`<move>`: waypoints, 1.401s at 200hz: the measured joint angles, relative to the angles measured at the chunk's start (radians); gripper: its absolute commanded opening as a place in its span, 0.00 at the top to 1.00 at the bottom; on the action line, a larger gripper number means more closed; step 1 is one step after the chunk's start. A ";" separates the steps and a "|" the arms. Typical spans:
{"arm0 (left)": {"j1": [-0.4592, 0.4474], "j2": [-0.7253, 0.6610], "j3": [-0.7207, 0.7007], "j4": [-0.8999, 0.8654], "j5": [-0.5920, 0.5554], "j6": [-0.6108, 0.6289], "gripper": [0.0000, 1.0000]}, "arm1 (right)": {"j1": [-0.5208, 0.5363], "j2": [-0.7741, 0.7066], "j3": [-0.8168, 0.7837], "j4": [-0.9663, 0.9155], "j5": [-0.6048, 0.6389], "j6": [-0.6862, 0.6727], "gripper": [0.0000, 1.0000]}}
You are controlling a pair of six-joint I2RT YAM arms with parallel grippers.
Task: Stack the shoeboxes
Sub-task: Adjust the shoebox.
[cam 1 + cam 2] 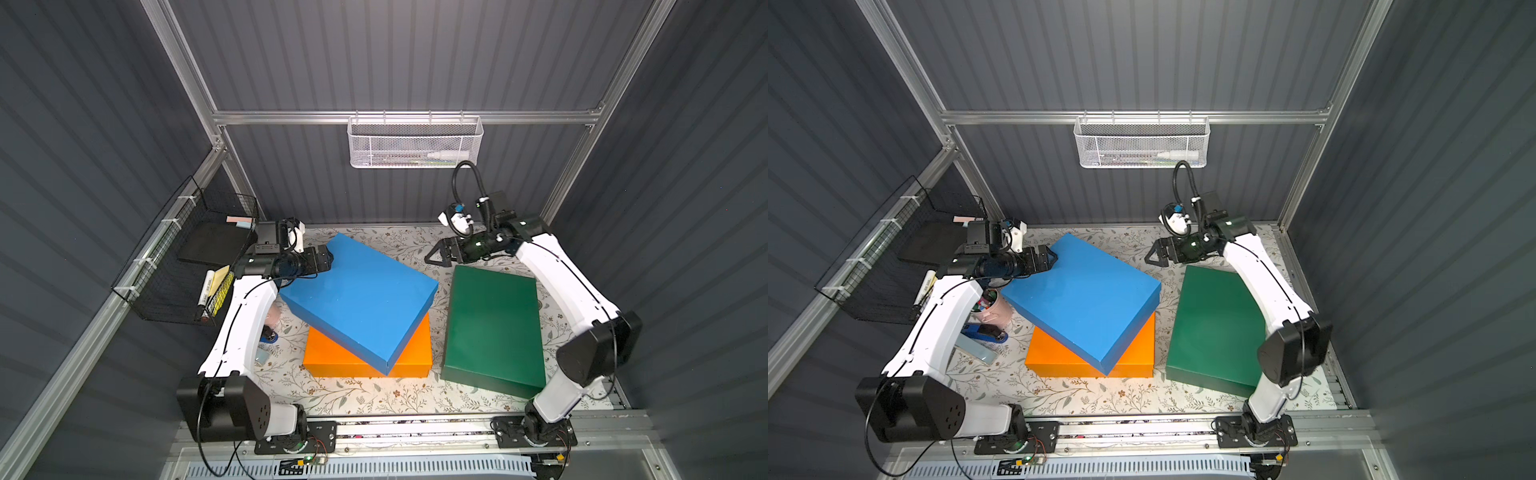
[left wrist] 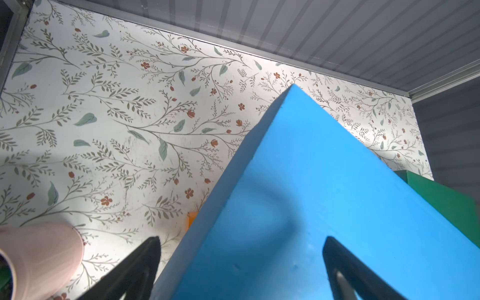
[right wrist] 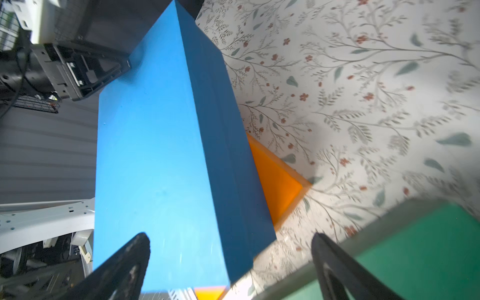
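At the far left, the left gripper [image 1: 328, 259] is seen with its jaws spread wide and nothing grasped. It is set against the far-left corner of the large, lidded blue cardboard shoebox [image 1: 361, 297]. In the left wrist view one finger stands over the lid and the other outside the box's short left side, so the edge is straddled. Whether the cardboard is touched cannot be made out.

The blue cardboard shoebox is rested on the lidded orange cardboard shoebox [image 1: 417, 349], which lies flat on the floral-patterned bench [image 1: 374, 395] near the middle. The pair is not squared: the blue box's long axis is run diagonally from far left to near right, so its far-left end overhangs the bench while the orange box's near-left and right corners are left uncovered.

Further right, the right gripper [image 1: 432, 255] is held above the bench at the back, released and empty, pointed towards the blue box's far right side. It is placed just beyond the far short end of the dark green lidded cardboard shoebox [image 1: 492, 328].

That green box is not yet stacked. It lies flat on the bench, beside the pair and apart from it, with its long axis run from front to back beneath the right arm. The right arm is clearly the nearer one. The green box is judged to be the next thing to lift, and a box this broad is likely to need both arms. The skewed blue lid would be better straightened first.
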 measured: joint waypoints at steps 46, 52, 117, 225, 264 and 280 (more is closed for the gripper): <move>0.000 -0.076 -0.035 -0.043 -0.012 -0.029 0.00 | 0.021 -0.162 -0.194 0.008 -0.074 0.050 0.01; 0.000 -0.086 -0.039 -0.048 -0.018 -0.030 0.00 | 0.027 -0.168 -0.217 0.009 -0.082 0.054 0.01; 0.000 -0.192 -0.127 -0.098 -0.038 -0.081 0.00 | 0.132 -0.143 -0.323 0.058 -0.106 0.125 0.01; 0.002 -0.307 -0.142 -0.196 -0.058 -0.198 0.01 | 0.168 -0.048 -0.326 0.116 -0.083 0.156 0.01; 0.003 -0.307 -0.171 -0.194 -0.070 -0.198 0.02 | 0.165 0.006 -0.262 0.069 -0.089 0.140 0.01; 0.006 -0.312 -0.186 -0.190 -0.076 -0.203 0.05 | 0.163 0.025 -0.242 0.048 -0.099 0.131 0.01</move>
